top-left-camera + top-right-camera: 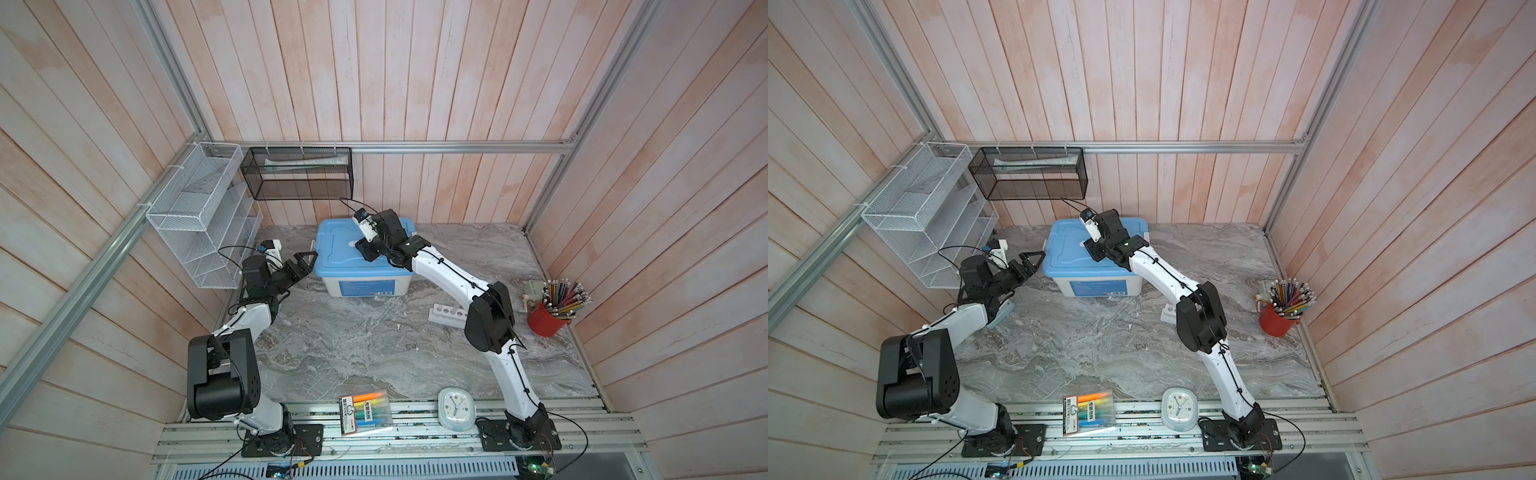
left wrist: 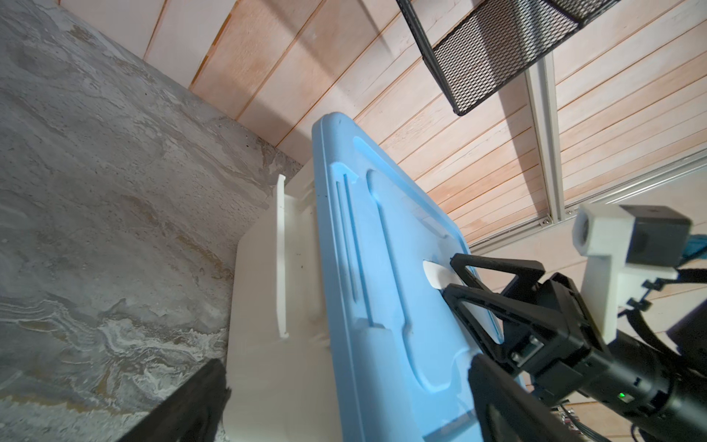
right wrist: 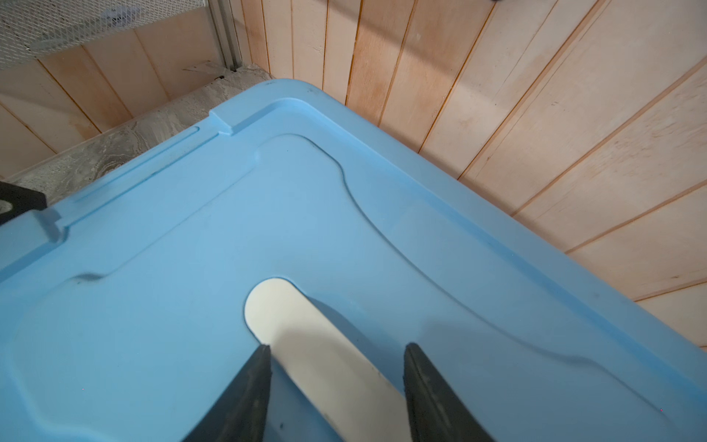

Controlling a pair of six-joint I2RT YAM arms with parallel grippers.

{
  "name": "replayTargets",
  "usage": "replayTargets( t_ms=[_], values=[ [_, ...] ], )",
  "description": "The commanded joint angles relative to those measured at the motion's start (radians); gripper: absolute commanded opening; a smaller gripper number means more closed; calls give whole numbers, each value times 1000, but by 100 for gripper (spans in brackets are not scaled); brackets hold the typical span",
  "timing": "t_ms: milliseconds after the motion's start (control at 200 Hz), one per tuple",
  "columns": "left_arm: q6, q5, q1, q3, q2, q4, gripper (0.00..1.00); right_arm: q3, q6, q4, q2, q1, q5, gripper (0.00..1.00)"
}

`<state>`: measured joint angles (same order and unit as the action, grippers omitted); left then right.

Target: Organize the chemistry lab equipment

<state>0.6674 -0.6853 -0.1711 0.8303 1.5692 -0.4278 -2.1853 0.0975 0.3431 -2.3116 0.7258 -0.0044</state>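
The grey counter (image 1: 374, 353) fills the floor of the wooden booth. At the back of it sits a big white bin (image 1: 361, 286) with a blue lid (image 1: 336, 249) on top. The lid is on the bin.

The only lab thing that shows is the white rack (image 1: 446, 313). It stands on the counter, in front of the bin and off to the right. The right arm's black elbow hides part of it. It is well apart from both grippers, and nothing touches it. No other lab things can be seen on the counter.

The left gripper (image 1: 309, 262) is at the left end of the bin. It is open very wide. One finger is above the lid's edge and one is down by the bin's white side.

The right gripper (image 3: 336, 346) points down onto the middle of the lid. It is partly open and holds nothing. The lid's small white handle (image 3: 290, 317) lies between its two fingers.
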Motion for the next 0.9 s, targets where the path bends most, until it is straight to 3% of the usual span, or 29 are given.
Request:
replayTargets(
  t_ms=[0,505,895],
  values=[
    [18,-26,0,36,36,-50,100,48,-11,-4,-8,7,15,56],
    [-9,-83,27,140,174,-40,100,161,-46,-56,26,6,4,57],
    [-25,-153,36,193,223,-18,100,150,-64,-61,26,7,-27,57]
  ],
)
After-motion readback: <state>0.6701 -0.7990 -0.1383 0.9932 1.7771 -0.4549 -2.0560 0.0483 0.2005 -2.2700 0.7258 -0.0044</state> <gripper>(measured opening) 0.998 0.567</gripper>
